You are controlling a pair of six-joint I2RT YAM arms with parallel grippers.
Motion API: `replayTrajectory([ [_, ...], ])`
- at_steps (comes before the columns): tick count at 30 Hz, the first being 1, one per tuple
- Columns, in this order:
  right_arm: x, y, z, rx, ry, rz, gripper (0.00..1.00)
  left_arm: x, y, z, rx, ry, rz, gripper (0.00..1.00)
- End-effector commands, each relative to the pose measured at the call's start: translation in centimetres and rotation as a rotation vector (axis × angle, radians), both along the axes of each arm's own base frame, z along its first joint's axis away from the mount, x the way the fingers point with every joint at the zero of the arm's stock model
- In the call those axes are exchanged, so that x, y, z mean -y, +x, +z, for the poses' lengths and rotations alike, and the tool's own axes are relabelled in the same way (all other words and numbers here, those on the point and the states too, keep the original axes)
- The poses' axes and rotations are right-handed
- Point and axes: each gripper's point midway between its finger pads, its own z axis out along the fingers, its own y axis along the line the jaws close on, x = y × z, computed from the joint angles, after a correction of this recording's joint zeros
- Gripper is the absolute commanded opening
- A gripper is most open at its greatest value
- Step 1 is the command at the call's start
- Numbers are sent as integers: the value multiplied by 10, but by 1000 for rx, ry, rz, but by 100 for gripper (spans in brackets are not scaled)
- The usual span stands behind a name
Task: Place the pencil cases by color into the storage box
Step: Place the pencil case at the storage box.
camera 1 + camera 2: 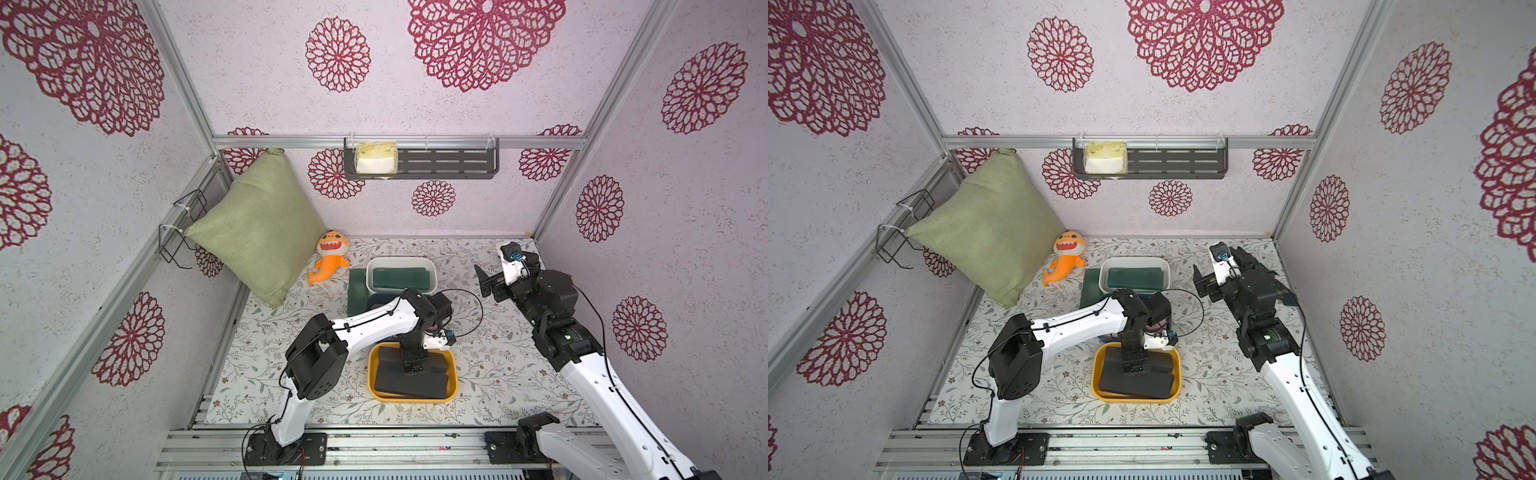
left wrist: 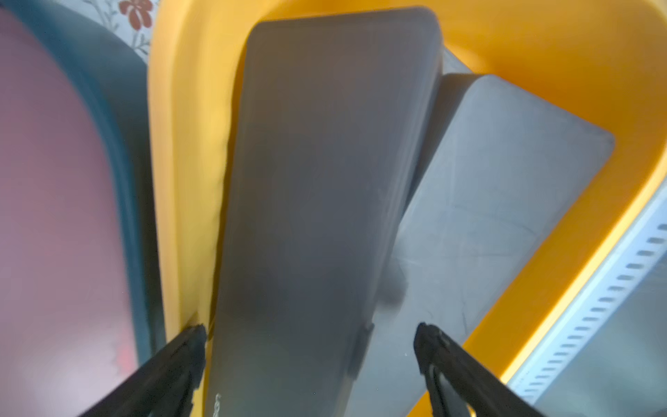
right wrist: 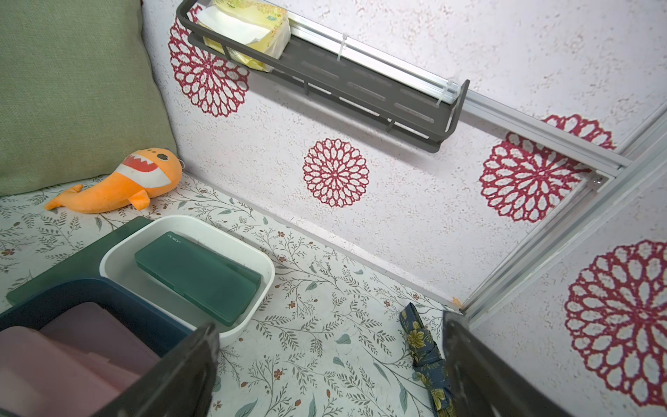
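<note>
Nearest to me, the yellow bin (image 1: 411,400) stood on the surface (image 1: 498,374), with the black cases (image 1: 409,387) stacked loosely inside, some lying askew. The left fingers (image 2: 173,364) hung low in this bin, spread wide, one on each side of the upper black case (image 2: 325,180) and not closed on it. Behind it was the blue bin (image 3: 119,294), holding the pink cases (image 3: 72,353), and then the white bin (image 1: 399,259) with a green case (image 1: 401,278) lying flat in it. To the right, the right fingers (image 3: 173,372) stood high above the surface, also wide apart and empty. Farther back, a blue floral strip (image 3: 426,346) lay near the corner, and an orange toy (image 1: 330,257) lay beside a green pillow (image 1: 257,232).
</note>
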Motion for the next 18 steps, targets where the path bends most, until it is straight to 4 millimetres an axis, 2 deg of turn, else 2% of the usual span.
replayTrajectory([
  [1, 0, -4, 18, 54, 44, 9, 99, -1, 6, 13, 60, -14, 0, 97],
  [15, -1, -3, 17, 52, 45, 15, 99, -4, 4, 16, 64, -29, 25, 100],
  [18, -1, -3, 18, 56, 47, 15, 99, -2, 2, 15, 53, -38, 30, 93],
])
